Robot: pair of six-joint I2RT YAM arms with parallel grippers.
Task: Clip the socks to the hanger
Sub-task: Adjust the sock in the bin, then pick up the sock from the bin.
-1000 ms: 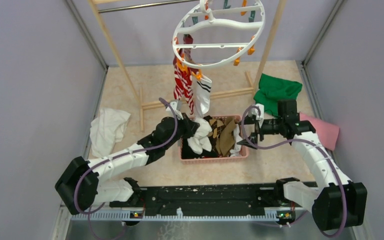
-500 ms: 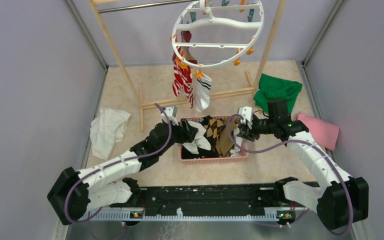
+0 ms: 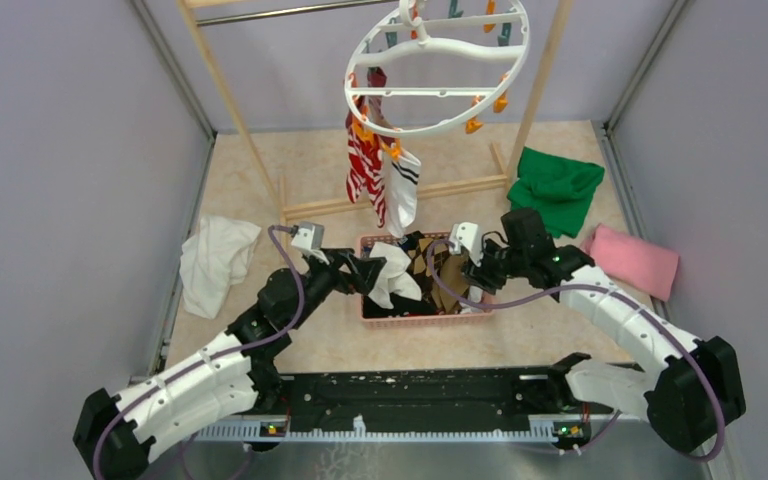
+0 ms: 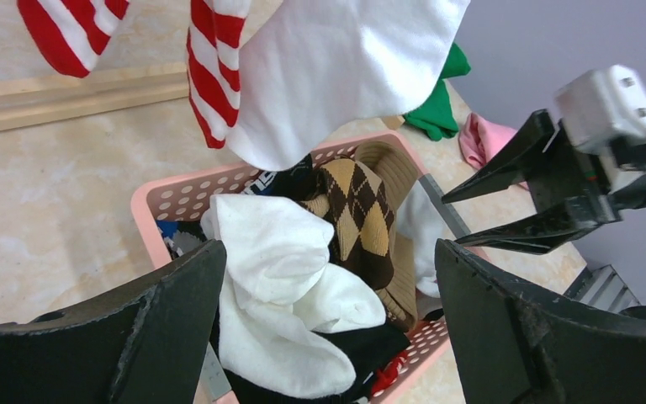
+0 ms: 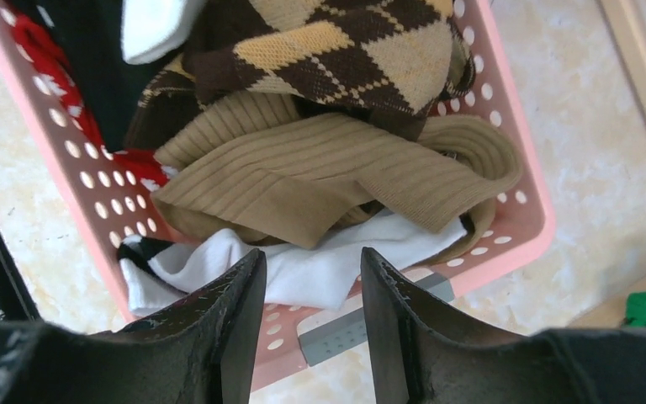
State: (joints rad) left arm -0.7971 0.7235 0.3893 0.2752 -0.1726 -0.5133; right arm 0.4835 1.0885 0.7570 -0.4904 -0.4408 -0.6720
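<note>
Now, with the left tool (image 3: 363,272) wide apart and the right tool (image 5: 311,269) half apart, both empty over the socks (image 4: 353,202) in the pink basket (image 3: 430,318), best pinch one loose sock edge only.

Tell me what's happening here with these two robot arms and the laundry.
Red-and-white striped socks and a white sock with black bands hang clipped to the hanger. The left claw and right claw, both open and empty, hover over the pink basket of loose socks. Nothing is picked up yet.
</note>
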